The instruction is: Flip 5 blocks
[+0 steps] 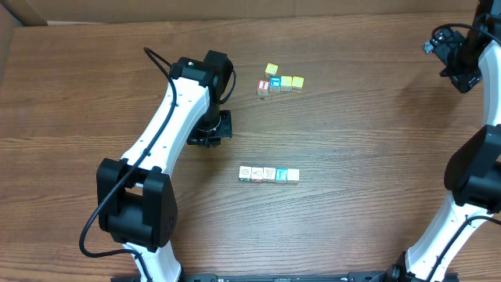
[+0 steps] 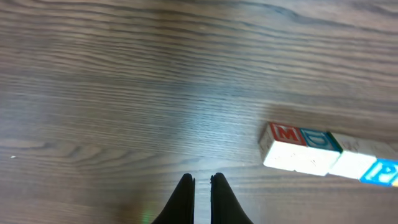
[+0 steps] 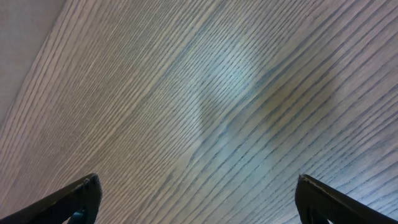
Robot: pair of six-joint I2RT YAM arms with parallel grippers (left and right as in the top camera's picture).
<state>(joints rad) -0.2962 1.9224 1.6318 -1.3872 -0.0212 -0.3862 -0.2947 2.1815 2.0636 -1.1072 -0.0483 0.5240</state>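
While the left gripper (image 1: 210, 136) hangs clenched and empty, the blocks (image 1: 269, 174) lie lower right of it, well apart. They form a touching row of pale, colour-marked faces. The right gripper (image 3: 198, 178) gapes, empty.

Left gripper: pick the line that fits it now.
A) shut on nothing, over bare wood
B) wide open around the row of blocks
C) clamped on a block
A: in the left wrist view the left gripper has its fingers closed together with nothing between them, and the row of blocks lies apart from it on the table.
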